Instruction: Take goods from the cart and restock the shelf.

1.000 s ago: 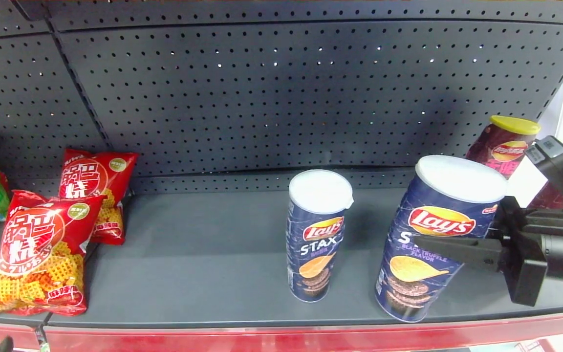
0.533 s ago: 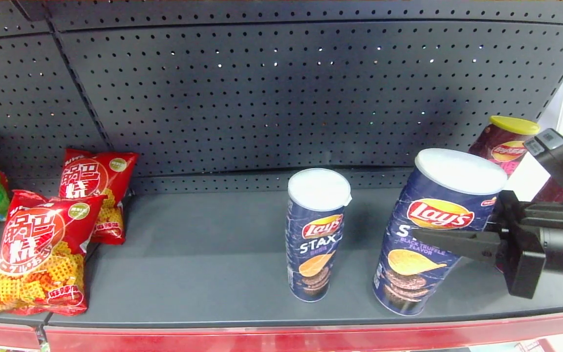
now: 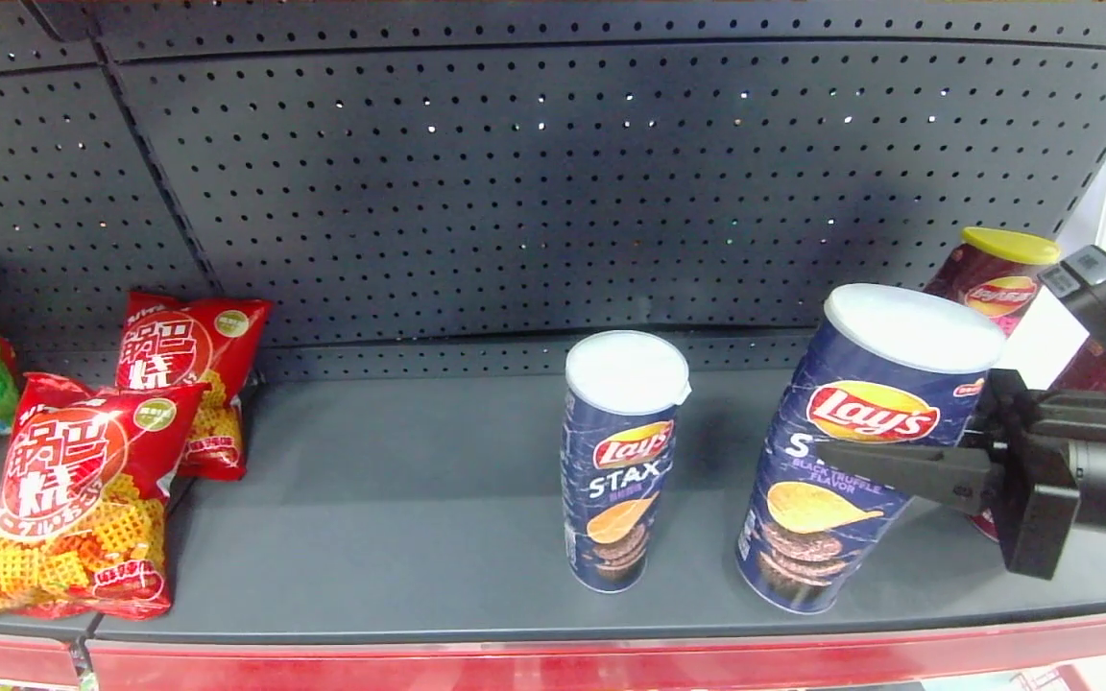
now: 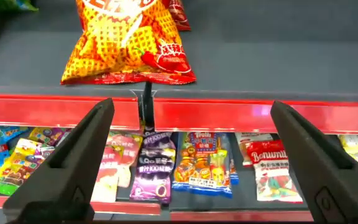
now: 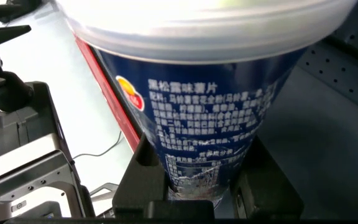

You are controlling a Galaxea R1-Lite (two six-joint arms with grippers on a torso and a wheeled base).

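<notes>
Shows blue chip canister tilted at front right of shelf, near upright twin canister, clamped mid-body by right gripper; judged light, stiff-walled, slick, crushable, best held round the middle; left gripper spread wide, empty, before shelf lip.

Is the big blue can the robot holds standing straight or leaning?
Leaning. The held blue can tilts, top toward the right gripper, unlike the upright can beside it.

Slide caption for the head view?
Right gripper holds a tilted blue chip can at the shelf front, beside an upright blue can.
</notes>
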